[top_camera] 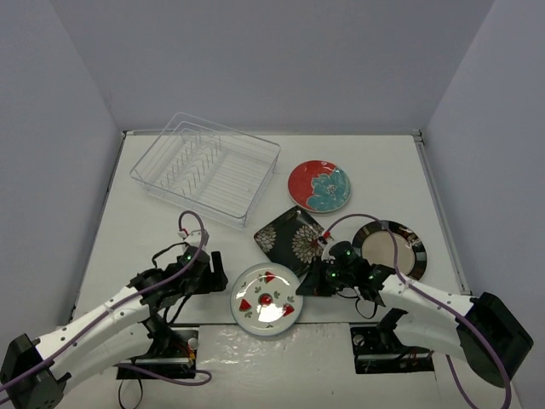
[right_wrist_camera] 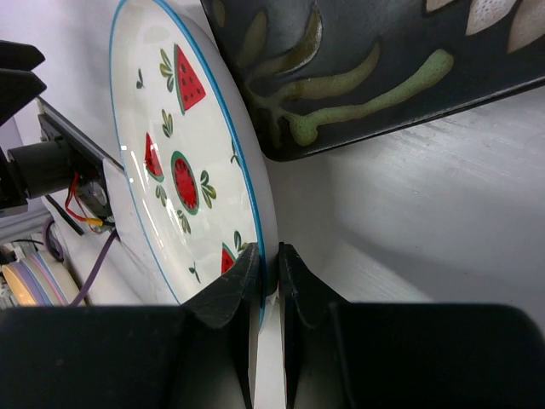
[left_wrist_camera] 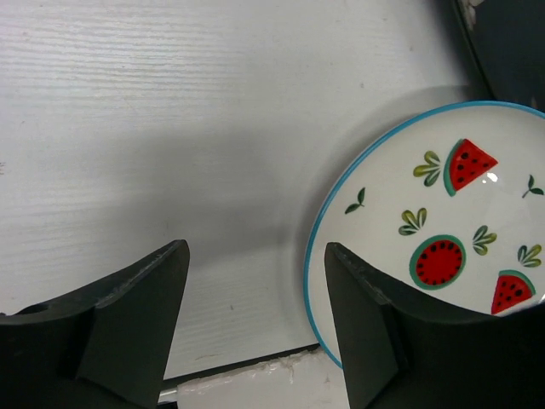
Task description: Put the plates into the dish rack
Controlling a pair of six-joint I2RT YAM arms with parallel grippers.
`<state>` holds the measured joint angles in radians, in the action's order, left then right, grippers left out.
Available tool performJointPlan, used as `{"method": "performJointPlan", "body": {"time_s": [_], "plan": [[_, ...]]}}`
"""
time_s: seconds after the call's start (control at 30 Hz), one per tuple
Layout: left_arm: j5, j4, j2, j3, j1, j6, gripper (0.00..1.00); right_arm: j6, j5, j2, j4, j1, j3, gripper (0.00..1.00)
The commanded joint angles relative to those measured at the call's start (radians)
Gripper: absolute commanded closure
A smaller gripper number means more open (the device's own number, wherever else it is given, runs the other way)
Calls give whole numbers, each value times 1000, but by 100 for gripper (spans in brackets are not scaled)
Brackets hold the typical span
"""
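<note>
Down at the near edge of the table (top_camera: 153, 230), the right gripper (right_wrist_camera: 266, 260) is pinching the right-hand rim of the white plate (top_camera: 266, 300), its jaws closed narrow on the blue edge, probably because that thin lip is the only part a two-finger claw can get round on a plate lying flat; the left gripper (left_wrist_camera: 255, 290) is hovering with its jaws spread wide at the plate's opposite side, the rim sitting just inside one finger (left_wrist_camera: 366, 324), though contact cannot be told, and is likely standing by to steady the lift. The plate is lying face up and, being round, is offering no long axis, only a face that will need tipping upright for the slots. The dish rack (top_camera: 206, 169) is standing well apart at the far left, its long side running left to right and slanting nearer toward the right, while the black square plate (top_camera: 292, 237), red plate (top_camera: 319, 186) and dark-rimmed plate (top_camera: 392, 247) are lying flat to its right
</note>
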<state>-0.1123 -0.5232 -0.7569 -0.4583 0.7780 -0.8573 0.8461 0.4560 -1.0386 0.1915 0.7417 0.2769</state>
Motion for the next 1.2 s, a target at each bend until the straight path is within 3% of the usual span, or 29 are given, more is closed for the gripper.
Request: {"method": "performJointPlan", "body": {"time_s": [0.0, 0.13, 0.27, 0.6, 0.7, 0.87, 1.07, 1.17], "plan": [[66, 95, 11, 6, 1, -15, 36, 34, 59, 49, 116, -28, 7, 100], [195, 283, -7, 91, 1, -36, 36, 33, 74, 56, 129, -45, 10, 100], [197, 305, -37, 119, 2, -38, 41, 45, 85, 71, 147, -60, 6, 100], [215, 440, -185, 148, 3, -39, 74, 39, 97, 84, 144, -71, 6, 100], [229, 468, -230, 139, 4, -25, 78, 28, 96, 75, 139, -70, 13, 100], [240, 476, -298, 123, 4, -3, 98, 13, 85, 78, 117, -70, 32, 100], [255, 506, -367, 126, 14, 1, 100, -7, 90, 98, 86, -68, 60, 100], [254, 509, -399, 127, 26, -4, 100, 0, 114, 79, 90, -65, 69, 93]]}}
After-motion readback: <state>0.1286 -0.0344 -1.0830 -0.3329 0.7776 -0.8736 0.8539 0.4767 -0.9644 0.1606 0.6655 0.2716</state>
